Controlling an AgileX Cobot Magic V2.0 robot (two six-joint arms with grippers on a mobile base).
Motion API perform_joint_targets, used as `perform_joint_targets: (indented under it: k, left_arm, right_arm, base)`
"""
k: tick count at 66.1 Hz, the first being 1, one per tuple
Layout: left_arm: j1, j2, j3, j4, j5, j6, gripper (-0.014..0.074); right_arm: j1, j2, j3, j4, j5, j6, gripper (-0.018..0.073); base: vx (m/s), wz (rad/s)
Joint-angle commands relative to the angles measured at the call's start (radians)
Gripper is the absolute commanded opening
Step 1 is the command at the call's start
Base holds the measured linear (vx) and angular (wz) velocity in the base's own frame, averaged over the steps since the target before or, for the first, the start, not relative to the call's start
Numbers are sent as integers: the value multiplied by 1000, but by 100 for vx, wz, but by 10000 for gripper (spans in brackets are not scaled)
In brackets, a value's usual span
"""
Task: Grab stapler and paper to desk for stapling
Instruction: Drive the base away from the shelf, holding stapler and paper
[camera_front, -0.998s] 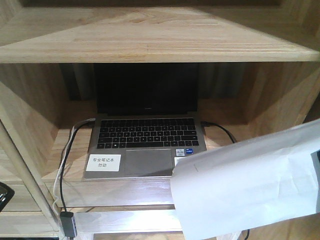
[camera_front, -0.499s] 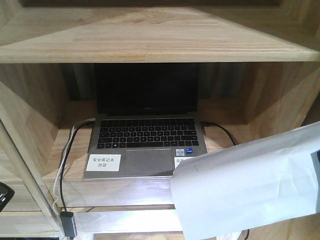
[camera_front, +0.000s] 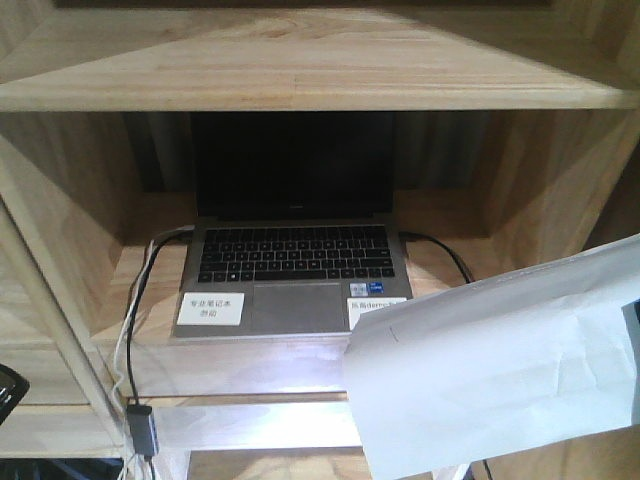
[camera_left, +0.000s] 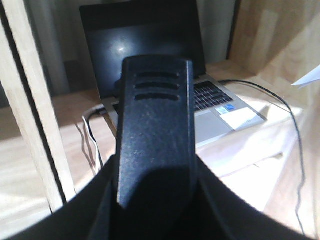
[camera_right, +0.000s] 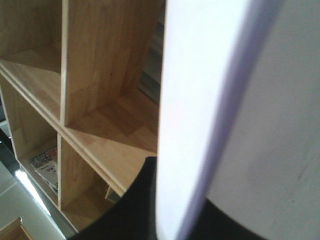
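The left hand (camera_left: 152, 205) is clenching a small black plastic stapler (camera_left: 155, 125), which is jutting up in front of the open grey laptop (camera_front: 290, 270) sitting in the light-wood shelving unit (camera_front: 300, 80). The right hand (camera_right: 165, 215) is gripping a large plain white paper sheet (camera_front: 490, 370), which is hanging in the air and covering the laptop's front right corner.
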Motion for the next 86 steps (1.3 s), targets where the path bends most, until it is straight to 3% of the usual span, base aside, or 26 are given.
perform_joint_targets:
  k: [1,86]
  left_arm:
    - [0,10,-30,0,-118,-3,-7]
    - [0,10,-30,0,-118,-3,-7]
  right_arm:
    - [2,4,3,17,-59,-5,-5]
    - [2,4,3,17,-59,-5,-5]
  base:
    - [-13,1]
    - [-15,4]
